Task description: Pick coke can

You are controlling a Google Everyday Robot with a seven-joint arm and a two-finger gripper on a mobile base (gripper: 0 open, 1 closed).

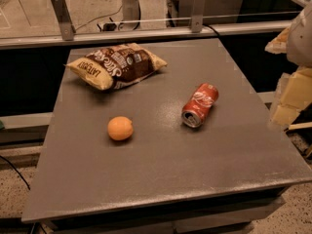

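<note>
The coke can [200, 105] is red with white script lettering. It lies on its side on the grey table [161, 169], right of centre, with its silver end facing the front left. The gripper [291, 95] shows as pale yellowish parts at the right edge of the view, beyond the table's right side. It is to the right of the can, well apart from it, and holds nothing that I can see.
An orange fruit [120, 128] sits left of the can near the table's middle. A yellow and brown chip bag [117, 65] lies at the back left. A metal railing [146, 32] with posts runs behind the table.
</note>
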